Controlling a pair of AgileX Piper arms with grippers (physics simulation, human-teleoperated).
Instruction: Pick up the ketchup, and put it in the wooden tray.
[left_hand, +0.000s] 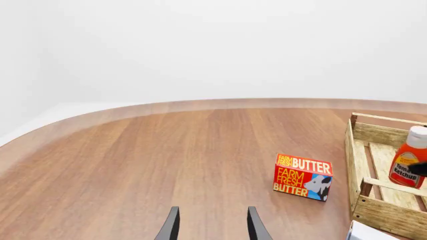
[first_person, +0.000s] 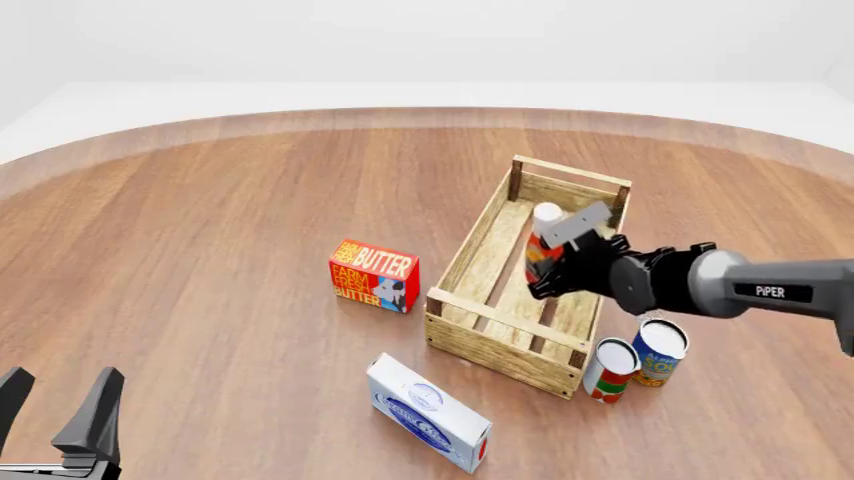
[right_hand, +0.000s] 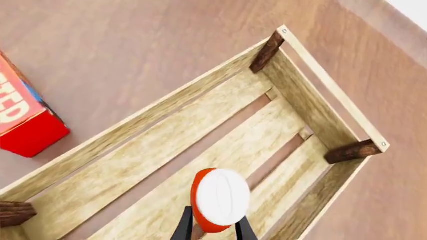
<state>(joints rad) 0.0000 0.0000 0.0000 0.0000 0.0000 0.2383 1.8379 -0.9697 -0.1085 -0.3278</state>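
The ketchup (first_person: 539, 243), a red-orange bottle with a white cap, stands upright inside the wooden tray (first_person: 470, 250), toward its far half. My right gripper (first_person: 555, 266) is shut on the bottle's body. In the right wrist view the white cap (right_hand: 222, 197) sits between the fingers (right_hand: 183, 226) above the tray's slats (right_hand: 167, 165). I cannot tell whether the bottle touches the slats. The left wrist view shows the ketchup (left_hand: 407, 161) in the tray (left_hand: 369, 146). My left gripper (first_person: 58, 402) is open and empty, low near the table's front left; it also shows in the left wrist view (left_hand: 212, 226).
A red butter box (first_person: 375, 276) stands left of the tray. A white box (first_person: 430, 412) lies in front of the tray. Two cans (first_person: 613, 370) (first_person: 659, 350) stand by the tray's near right corner.
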